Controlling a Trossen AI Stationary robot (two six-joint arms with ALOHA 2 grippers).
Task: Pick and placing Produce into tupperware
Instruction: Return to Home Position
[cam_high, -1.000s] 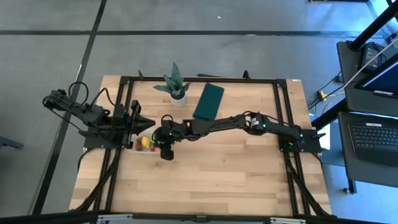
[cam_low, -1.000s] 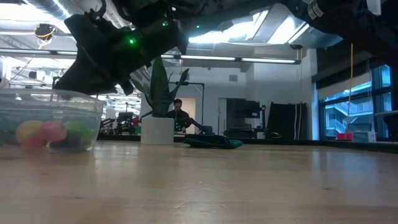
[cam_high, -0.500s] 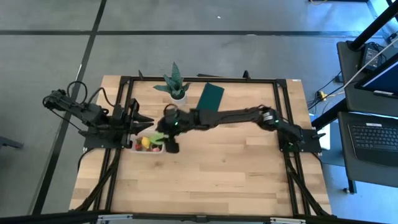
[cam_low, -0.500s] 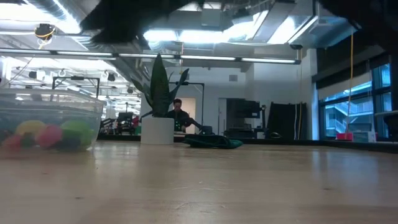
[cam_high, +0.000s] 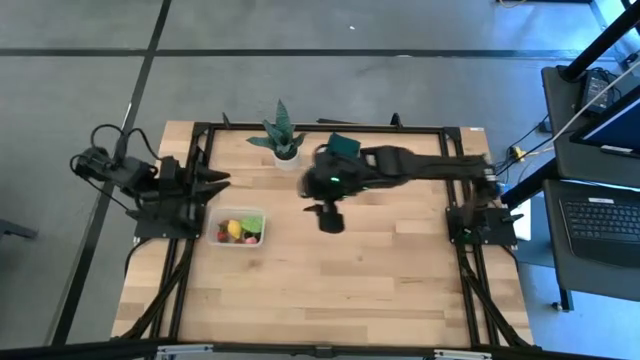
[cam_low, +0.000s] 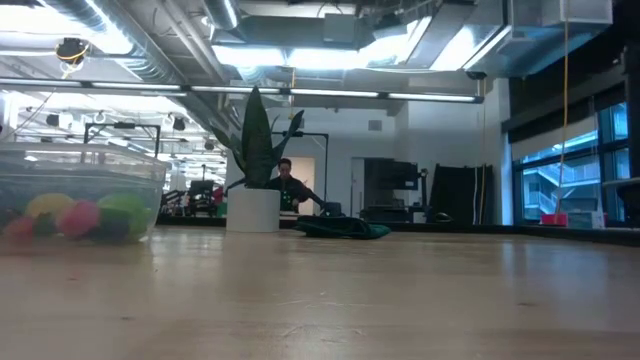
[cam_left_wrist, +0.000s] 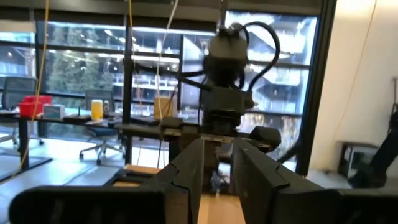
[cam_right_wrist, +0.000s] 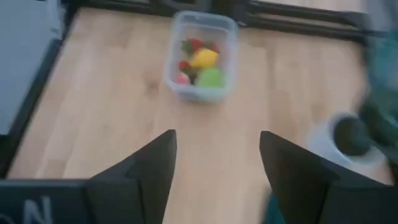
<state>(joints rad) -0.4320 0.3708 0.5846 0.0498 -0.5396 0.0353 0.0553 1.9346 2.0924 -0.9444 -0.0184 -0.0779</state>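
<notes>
The tupperware (cam_high: 237, 227) sits on the wooden table near its left side, holding the produce (cam_right_wrist: 200, 62): a yellow piece, a light green piece (cam_right_wrist: 211, 78), red pieces and dark berries. The low view shows the container (cam_low: 80, 195) at the left with the coloured pieces on its floor. High over the middle of the table, right of the tupperware, my right gripper (cam_right_wrist: 217, 140) is open and holds nothing. By the table's left edge my left gripper (cam_high: 218, 181) points level over the table. A narrow gap shows between its fingers (cam_left_wrist: 216, 180), with nothing in it.
A potted green plant (cam_high: 281, 138) stands at the far edge, left of centre. A dark green folded cloth (cam_high: 343, 146) lies beside it, partly under my right arm. A black frame (cam_high: 455, 180) rims the table. A person (cam_low: 288, 183) sits far off in the room.
My right gripper has risen from just above the tupperware and gone back toward the table's right edge, leaving the low view. My left gripper has drawn back a little toward the table's left edge. The tupperware has stayed where it was.
</notes>
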